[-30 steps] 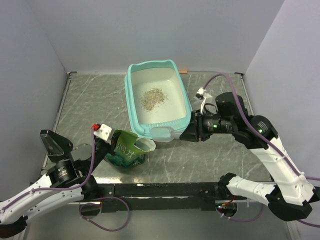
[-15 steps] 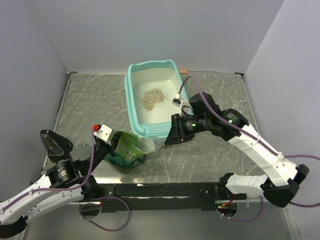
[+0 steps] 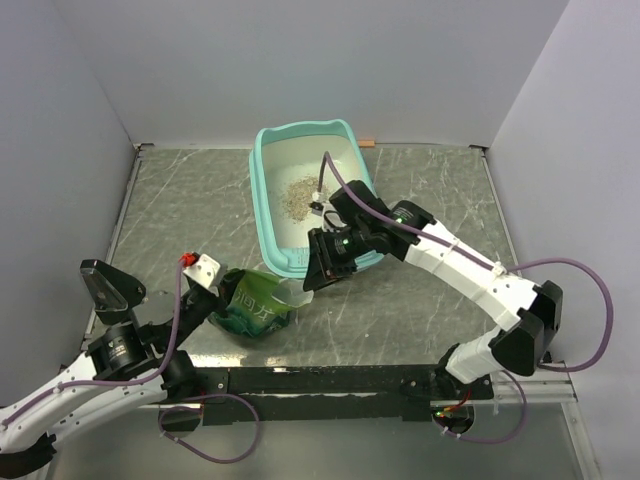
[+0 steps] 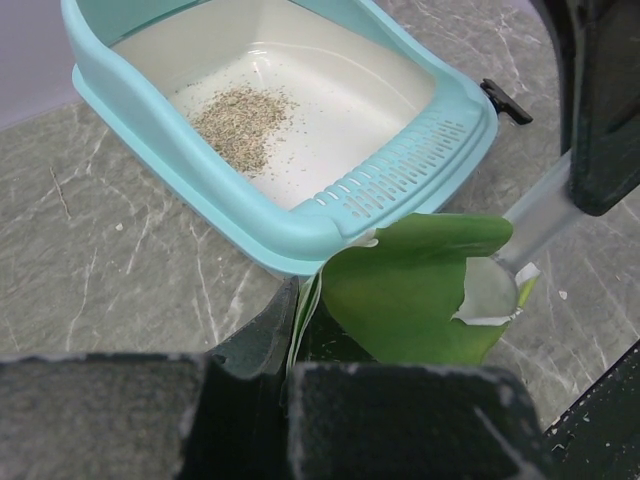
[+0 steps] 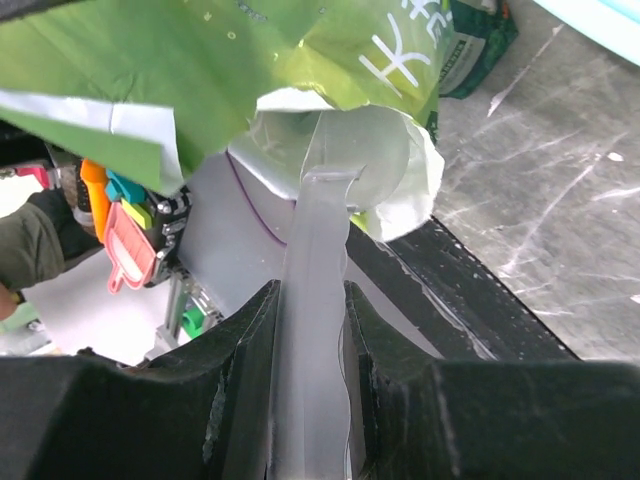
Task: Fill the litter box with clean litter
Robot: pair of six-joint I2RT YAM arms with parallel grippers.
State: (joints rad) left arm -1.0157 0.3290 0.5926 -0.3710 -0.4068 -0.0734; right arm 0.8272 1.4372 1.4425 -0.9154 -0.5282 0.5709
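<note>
The turquoise litter box (image 3: 268,215) stands at the middle back, with a small pile of clean litter (image 3: 298,192) on its whitish floor. Both show in the left wrist view: the box (image 4: 300,235) and the litter (image 4: 240,120). A green bag (image 3: 250,305) stands in front of the box. My left gripper (image 3: 222,292) is shut on the bag's edge (image 4: 300,300). My right gripper (image 3: 316,268) is shut on the handle of a clear scoop (image 5: 315,290). The scoop's bowl (image 5: 365,150) sits in the bag's open mouth (image 5: 250,60).
A black rail (image 3: 320,380) runs along the table's near edge. A small brown object (image 3: 368,142) lies behind the box at the back wall. My right arm reaches across the box's near right corner. Coloured tools (image 5: 120,230) lie beyond the table edge.
My right arm has swung left and down from the box's near right corner, carrying the scoop into the bag's mouth. My left gripper has kept hold of the bag.
</note>
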